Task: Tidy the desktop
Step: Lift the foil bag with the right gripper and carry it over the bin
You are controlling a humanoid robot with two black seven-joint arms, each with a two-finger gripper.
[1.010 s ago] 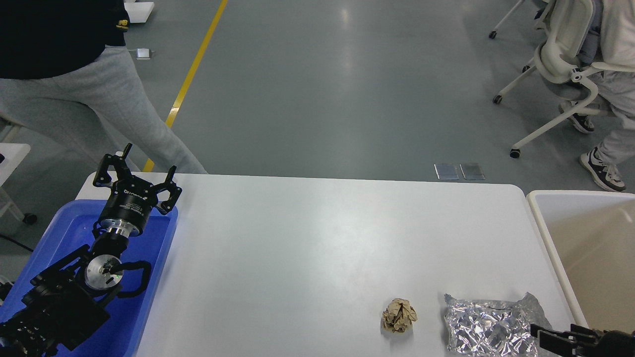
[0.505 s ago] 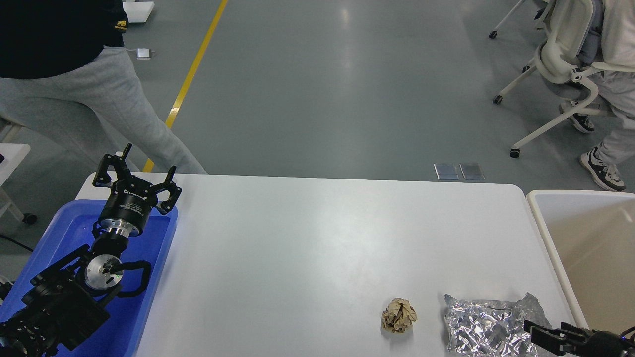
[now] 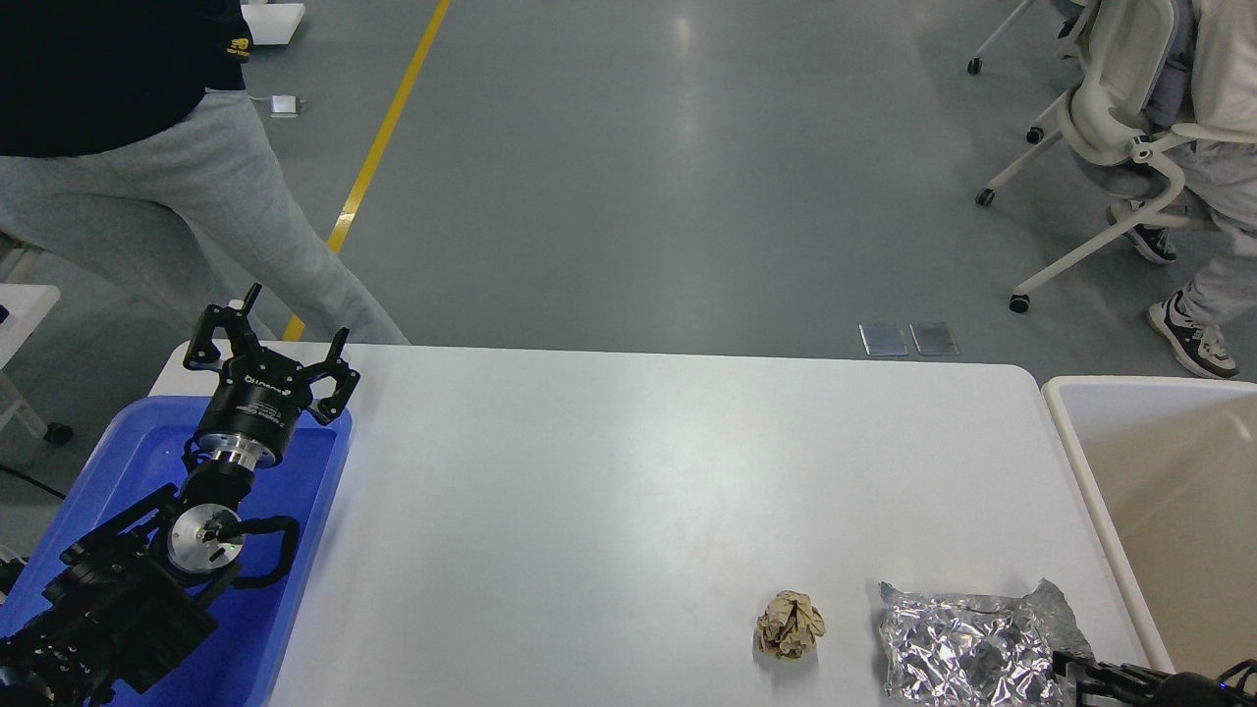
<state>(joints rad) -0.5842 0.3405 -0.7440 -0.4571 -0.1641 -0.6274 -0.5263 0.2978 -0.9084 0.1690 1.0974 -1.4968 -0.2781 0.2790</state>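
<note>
The white desktop (image 3: 628, 471) carries a crumpled brown paper ball (image 3: 790, 625) and a crumpled silver foil bag (image 3: 967, 643) near its front right. My left gripper (image 3: 295, 319) is open and empty, held over the far end of the blue tray (image 3: 309, 481) at the desktop's left. My right gripper (image 3: 1080, 678) shows only as dark tips at the bottom right edge, closed on the foil bag's right corner. Its fingers cannot be told apart.
A white-rimmed beige bin (image 3: 1065, 422) stands at the desktop's right end. A person in grey trousers (image 3: 196, 196) stands beyond the far left corner. A seated person on a white office chair (image 3: 1129, 128) is at the far right.
My right gripper has slid down and slightly right towards the bottom edge, so less of it shows. The left arm, paper ball and foil bag have not moved.
</note>
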